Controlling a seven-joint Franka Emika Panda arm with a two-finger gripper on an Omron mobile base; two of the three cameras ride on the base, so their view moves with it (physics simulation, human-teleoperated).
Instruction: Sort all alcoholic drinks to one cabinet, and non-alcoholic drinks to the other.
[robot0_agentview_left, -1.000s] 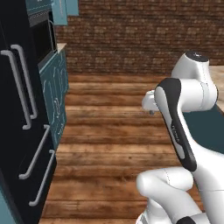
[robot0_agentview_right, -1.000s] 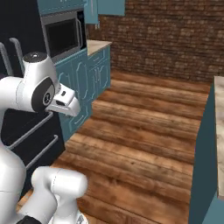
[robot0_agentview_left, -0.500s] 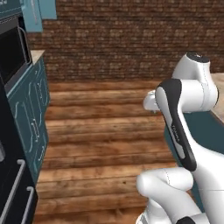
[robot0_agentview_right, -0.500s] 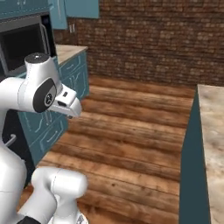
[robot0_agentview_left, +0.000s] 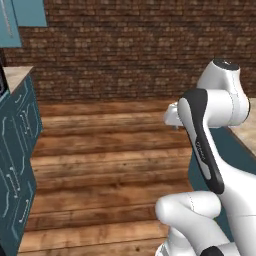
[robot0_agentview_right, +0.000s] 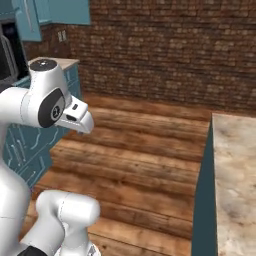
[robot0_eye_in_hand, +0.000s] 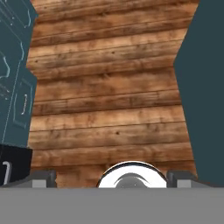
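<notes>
The jaws (robot0_eye_in_hand: 112, 177) are spread wide and hold nothing, above the wood floor (robot0_eye_in_hand: 105, 100). No drinks are near the teal cupboard (robot0_agentview_left: 29, 12). Probably all the sorting is left.

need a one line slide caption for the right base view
White arm folded over a plank floor, teal base units left, stone-topped counter right, brick wall behind.

The white arm (robot0_agentview_left: 207, 130) rises at lower right over a plank floor (robot0_agentview_left: 105, 165), with a brick wall (robot0_agentview_left: 125, 45) behind, teal drawer units (robot0_agentview_left: 15, 150) at left, a wall cupboard (robot0_agentview_left: 27, 15) above them, and a counter (robot0_agentview_left: 245, 132) at right.
</notes>
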